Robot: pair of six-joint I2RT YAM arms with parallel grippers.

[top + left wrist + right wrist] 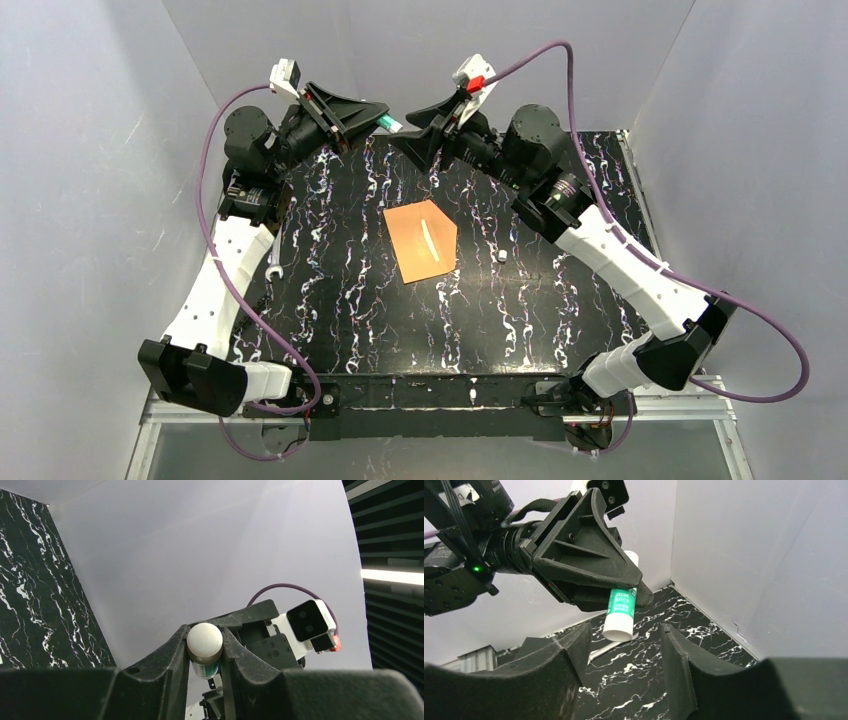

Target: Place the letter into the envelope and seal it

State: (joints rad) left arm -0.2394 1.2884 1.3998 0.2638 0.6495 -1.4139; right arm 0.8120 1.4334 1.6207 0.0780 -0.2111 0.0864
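Saw the envelope (422,240) lying flat near the middle of the black table (340,300), well apart from both arms. Looked orange-brown and plain, with five corners. Had its pointy flap side turned to the right. Ran a bit longer from far to near than from side to side, and sat a little crooked. Showed a thin pale strip (430,238) going that same long way. Found the left gripper (205,629) clamped on a white and green glue stick (621,605), up over the far edge of the table. Found the right gripper (625,630) close to the stick's white end, with jaws apart.
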